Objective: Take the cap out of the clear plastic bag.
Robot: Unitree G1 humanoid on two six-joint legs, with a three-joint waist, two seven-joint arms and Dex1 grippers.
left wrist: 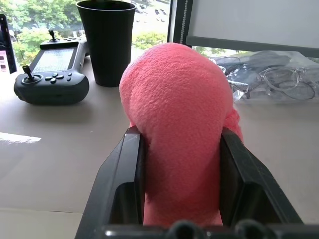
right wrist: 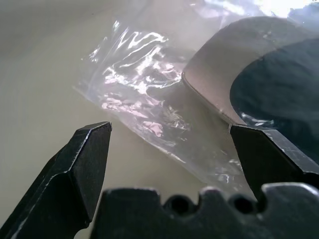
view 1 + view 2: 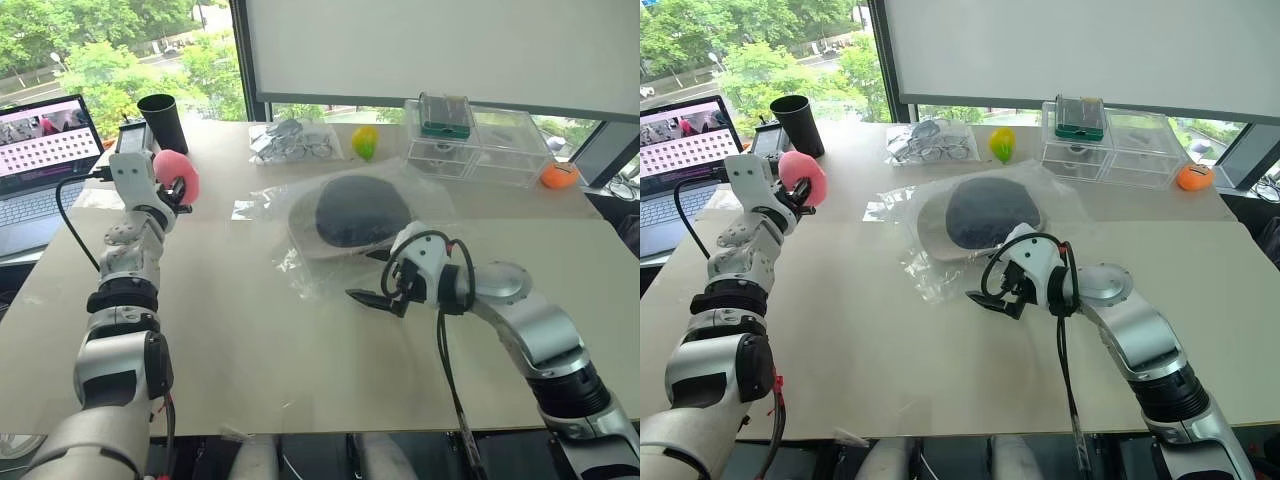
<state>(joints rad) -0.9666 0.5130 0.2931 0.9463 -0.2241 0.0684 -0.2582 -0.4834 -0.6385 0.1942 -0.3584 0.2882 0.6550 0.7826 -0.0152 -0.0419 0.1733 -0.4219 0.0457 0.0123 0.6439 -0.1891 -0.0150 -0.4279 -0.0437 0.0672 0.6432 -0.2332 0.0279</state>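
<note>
Cap (image 3: 362, 212) and clear plastic bag (image 3: 300, 262) lie together in the middle of my table (image 3: 250, 340): the cap sits inside the film, dark lining facing up, with a beige edge showing along its left and near side. The bag spreads flat and crinkled around it, and a loose stretch of empty film reaches toward me past the cap's edge.

My right gripper (image 3: 372, 300) hangs low just beside that near stretch of film, pointing forward and to the left. Its two black fingers (image 2: 84, 159) stand wide apart with nothing between them; in the right wrist view the crinkled film and the cap's beige edge lie just ahead of the tips, and I cannot tell whether a tip touches the plastic.

My left gripper (image 1: 180, 164) is raised at the far left of the table, well apart from the bag, pointing roughly level. Its fingers are clamped on either side of a pink plush toy (image 3: 178, 175), which bulges out above them.

Beyond the toy I see a black cup (image 3: 164, 121), a dark handheld controller (image 1: 52, 74), and a laptop (image 3: 42, 150) at the table's left edge. Along the far edge lie a small clear bag with eyeglasses (image 3: 292, 141), a yellow-green fruit (image 3: 366, 141), rigid clear boxes (image 3: 480, 145) and an orange ball (image 3: 559, 176).
</note>
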